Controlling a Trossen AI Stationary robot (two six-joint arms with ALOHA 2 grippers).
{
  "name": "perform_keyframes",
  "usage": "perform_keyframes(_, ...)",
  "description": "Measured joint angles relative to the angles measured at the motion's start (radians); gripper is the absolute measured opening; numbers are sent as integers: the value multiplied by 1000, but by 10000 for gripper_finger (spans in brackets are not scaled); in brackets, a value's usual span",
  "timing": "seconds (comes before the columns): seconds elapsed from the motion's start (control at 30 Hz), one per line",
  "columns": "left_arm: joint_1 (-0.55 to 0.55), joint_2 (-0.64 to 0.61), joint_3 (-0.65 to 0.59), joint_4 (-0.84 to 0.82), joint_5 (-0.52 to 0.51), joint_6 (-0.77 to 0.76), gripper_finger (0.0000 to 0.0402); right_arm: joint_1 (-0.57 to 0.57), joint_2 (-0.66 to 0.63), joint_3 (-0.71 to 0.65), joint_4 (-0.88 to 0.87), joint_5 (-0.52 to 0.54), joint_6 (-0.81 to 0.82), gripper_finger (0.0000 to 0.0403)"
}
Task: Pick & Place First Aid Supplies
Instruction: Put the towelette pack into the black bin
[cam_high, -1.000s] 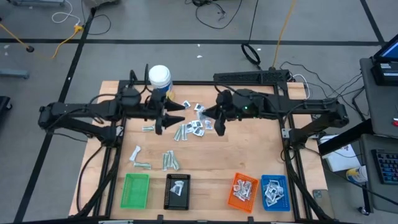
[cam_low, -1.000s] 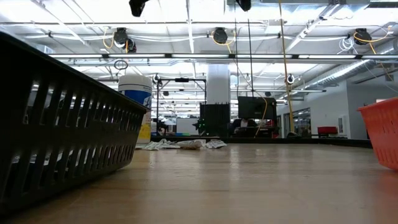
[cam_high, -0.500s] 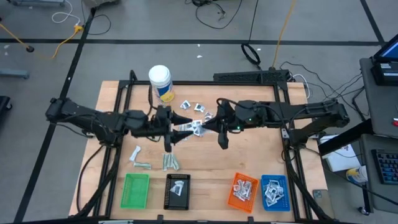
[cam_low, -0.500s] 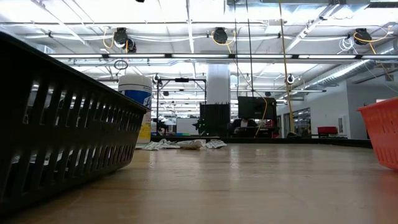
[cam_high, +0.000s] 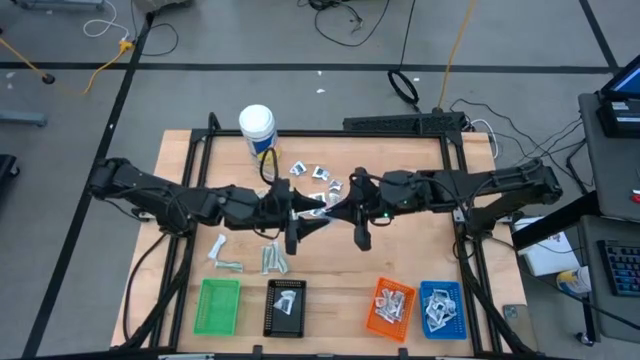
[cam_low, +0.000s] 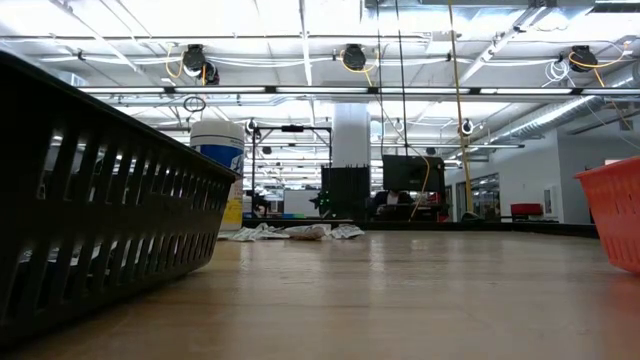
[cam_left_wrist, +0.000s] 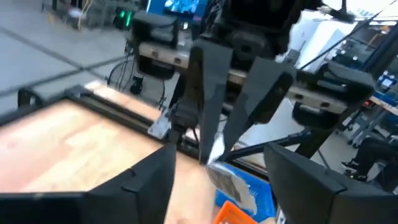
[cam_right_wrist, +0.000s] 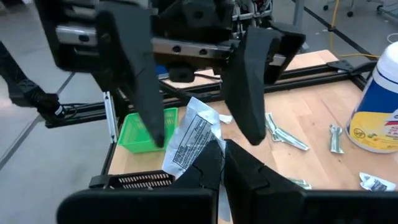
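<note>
Both tools are meeting over mid-surface.
Right tool (cam_right_wrist: 217, 163) is clamping a white sachet (cam_right_wrist: 189, 138); left tool (cam_left_wrist: 217, 180) is standing apart around it.

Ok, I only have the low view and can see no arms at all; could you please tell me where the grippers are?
Observer: Both are above the middle of the table, facing each other tip to tip: the left gripper and the right gripper.
Operator: Thank you. Is either one holding anything?
Observer: Yes, the right gripper is shut on a white printed packet.
Operator: And the left gripper, please?
Observer: Its fingers are open and stand either side of that packet, not closed on it.
</note>
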Motion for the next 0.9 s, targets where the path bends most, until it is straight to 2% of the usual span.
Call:
perform_keyframes(0.23,-1,0,1,-64,54,-105,162,6,-2,0,-3,17,-15,3)
perform_keyframes(0.43,-1,0,1,-80,58,-163,96,6,-2,0,-3,16,-15,3)
perform_keyframes(0.6,-1,0,1,-95,74,-198,15,6,-2,0,-2,-4,-16,4)
perform_keyframes(0.77,0,-2,1,-145,79,-243,4,4,-2,0,-9,-62,-19,10)
perform_keyframes(0.9,4,-12,1,-308,102,-366,3,3,-16,0,-49,-64,-21,64)
